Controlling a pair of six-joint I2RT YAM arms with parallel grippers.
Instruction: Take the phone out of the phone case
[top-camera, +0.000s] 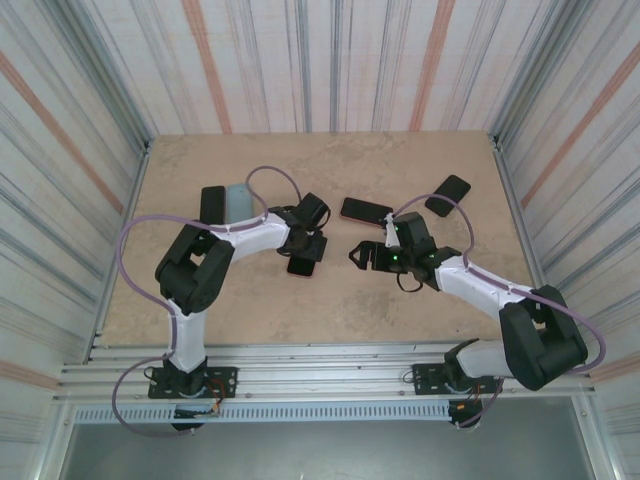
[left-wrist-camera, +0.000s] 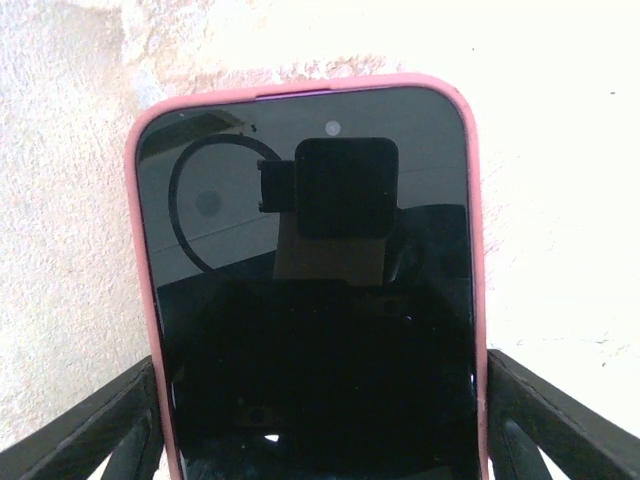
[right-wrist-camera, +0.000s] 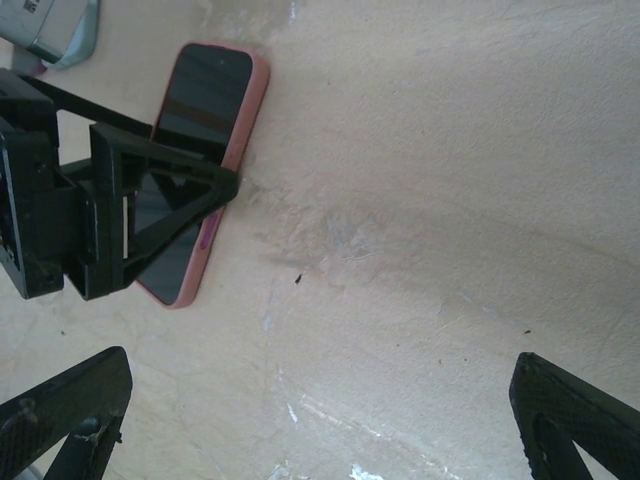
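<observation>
Five flat phone-shaped things lie on the bench (top-camera: 330, 160), counted from above: one phone (top-camera: 300, 266) in a pink case (left-wrist-camera: 147, 250) near the middle, a dark slab (top-camera: 366, 211) just behind the right hand (top-camera: 358, 255), a second dark slab (top-camera: 447, 195) further back and to the right, and at the left rear a black slab (top-camera: 212, 203) just beside a pale blue-grey slab (top-camera: 238, 200). Two arms reach in from the near edge. The left arm (top-camera: 250, 235) lies across the bench between the left-rear pair and the cased phone, and the left hand (top-camera: 303, 255) hangs directly over that phone, hiding most of it from above. Seen from its own wrist, the phone lies screen up with the pink rim showing along both long sides and the top, and one finger (left-wrist-camera: 90, 430) stands at each long side, right up against the case; whether they press on it cannot be told. The right hand stands wide, its two fingertips far apart over bare bench, pointing towards the cased phone with a stretch of bare bench between them. One cable (top-camera: 125, 250) loops beside the left arm
</observation>
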